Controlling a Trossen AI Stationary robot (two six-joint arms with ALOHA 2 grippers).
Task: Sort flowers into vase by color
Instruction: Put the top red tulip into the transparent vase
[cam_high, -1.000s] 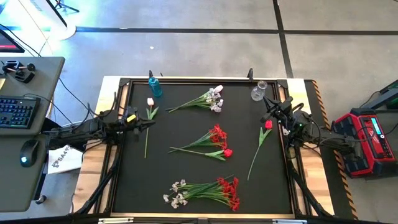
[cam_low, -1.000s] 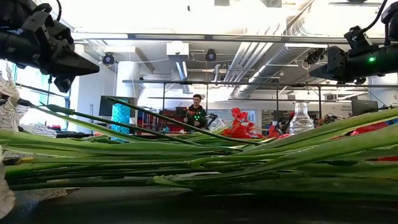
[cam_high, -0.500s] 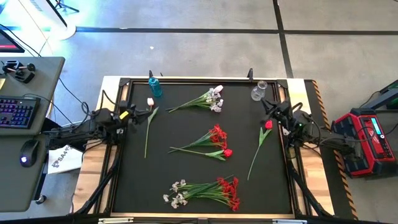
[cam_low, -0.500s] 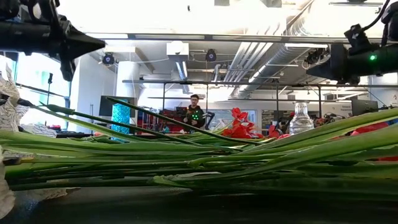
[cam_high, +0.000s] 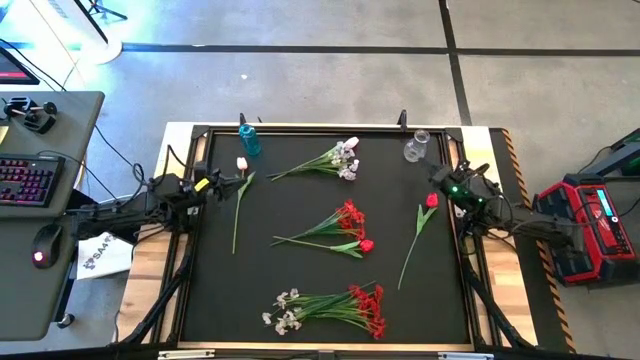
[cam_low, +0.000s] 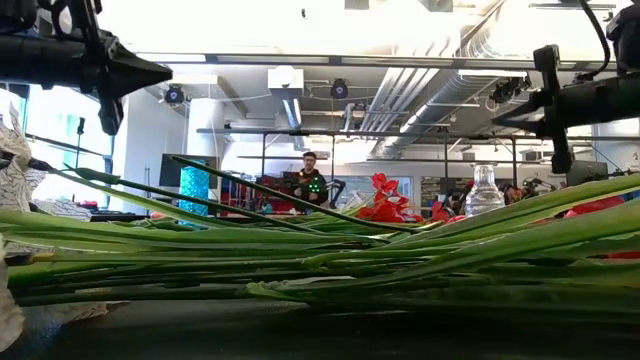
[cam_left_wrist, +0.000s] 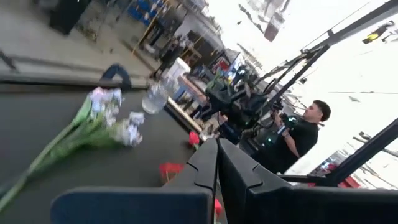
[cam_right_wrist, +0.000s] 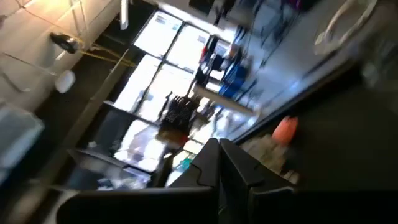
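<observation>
Flowers lie flat on the black mat (cam_high: 300, 270): a pink-white tulip (cam_high: 241, 163) at the far left, a white spray (cam_high: 345, 157) at the far middle, red blooms (cam_high: 350, 218) in the centre, a red rose (cam_high: 431, 200) at the right, and a white-and-red bunch (cam_high: 335, 308) near the front. A blue vase (cam_high: 249, 140) and a clear vase (cam_high: 416, 147) stand at the far edge. My left gripper (cam_high: 222, 183) is shut, level at the mat's left edge beside the tulip's stem. My right gripper (cam_high: 436, 173) is shut, level at the right edge, just beyond the rose.
Both arms reach in over the table's wooden side rails (cam_high: 170, 260). A desk with a keyboard (cam_high: 25, 180) stands to the left, and a red case (cam_high: 590, 225) sits on the floor to the right. A person (cam_left_wrist: 305, 134) stands beyond the table.
My left gripper has drawn back toward the table's left edge, away from the tulip's stem, risen a little and rolled somewhat. My right gripper has stayed where it was and rolled far about its own axis. Both stay shut.
</observation>
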